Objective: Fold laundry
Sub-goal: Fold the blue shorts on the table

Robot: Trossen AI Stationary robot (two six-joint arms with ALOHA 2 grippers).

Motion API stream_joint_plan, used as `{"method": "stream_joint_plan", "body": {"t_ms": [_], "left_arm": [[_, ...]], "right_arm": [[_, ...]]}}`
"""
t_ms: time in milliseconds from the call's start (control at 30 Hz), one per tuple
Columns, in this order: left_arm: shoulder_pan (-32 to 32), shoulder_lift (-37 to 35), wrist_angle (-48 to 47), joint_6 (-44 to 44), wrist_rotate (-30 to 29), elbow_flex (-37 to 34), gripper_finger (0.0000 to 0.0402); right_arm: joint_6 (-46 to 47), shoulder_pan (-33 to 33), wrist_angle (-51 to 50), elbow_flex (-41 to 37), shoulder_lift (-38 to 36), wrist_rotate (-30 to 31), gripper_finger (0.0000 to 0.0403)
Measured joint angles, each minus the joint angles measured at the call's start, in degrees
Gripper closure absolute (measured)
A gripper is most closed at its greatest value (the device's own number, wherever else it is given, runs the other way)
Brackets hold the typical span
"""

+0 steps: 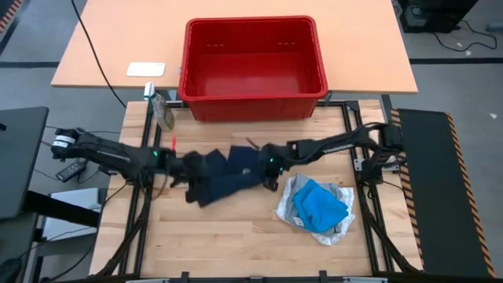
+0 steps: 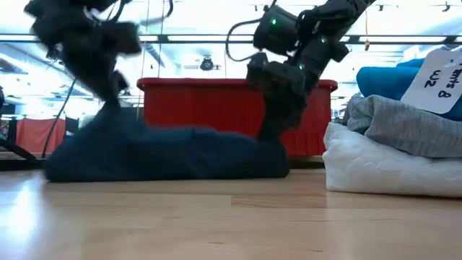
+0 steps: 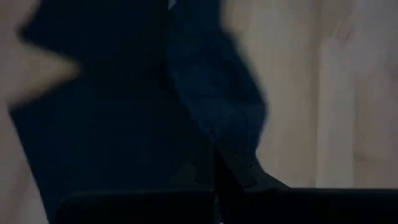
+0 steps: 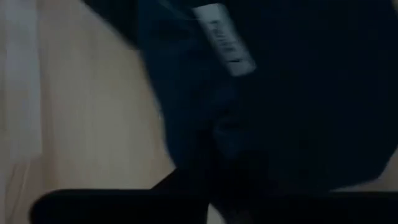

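A: What sits on the wooden table (image 1: 236, 228), biggest first?

B: One red basket (image 1: 253, 59) at the far edge, its inside bare. Then one dark navy garment (image 1: 224, 177) spread in the middle of the table. To its right is one stack of three folded pieces — a white garment (image 2: 382, 170) at the bottom, a grey garment (image 2: 404, 123) on it, a bright blue garment (image 1: 320, 204) on top. Four garments in all.

A: Any writing?

B: A white tag (image 2: 442, 76) on the stack, seen in the low view, carries handwriting; "8" is legible, the rest is not clear. A small white label (image 4: 224, 38) is sewn to the navy cloth, its print too blurred to read. One white card (image 1: 146, 69) lies on the desk (image 1: 102, 39) beyond, left of the basket.

A: And the arms?

B: Two. The left gripper (image 1: 191, 167) reaches in from the left and is moving above the table, holding up the navy garment's left end. The right gripper (image 1: 269, 167) comes in from the right and is above the table at the garment's right end — its wrist bent downward. Both sets of fingers are sunk in dark cloth, so whether the right one is clamped or spread cannot be told.
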Motion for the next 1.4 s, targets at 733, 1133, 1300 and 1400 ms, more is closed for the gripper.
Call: {"method": "stream_joint_plan", "body": {"t_ms": [733, 1133, 1300, 1400], "left_arm": [[-4.33, 2.37, 7.34, -6.98, -0.09, -4.84, 0.0401], [-4.33, 2.46, 6.82, -6.63, -0.10, -4.84, 0.0401], [-4.33, 2.46, 6.80, -6.73, -0.09, -4.84, 0.0401], [-4.33, 2.46, 6.77, -7.21, -0.09, -4.84, 0.0401]], "right_arm": [[18.76, -5.67, 3.19, 0.09, -2.27, -8.59, 0.0172], [27.78, -5.43, 12.32, 0.09, 8.00, -18.84, 0.0196], [30.59, -4.92, 20.20, 0.09, 11.25, -19.73, 0.0215], [30.51, -5.02, 22.17, 0.09, 11.82, -21.72, 0.0256]]}}
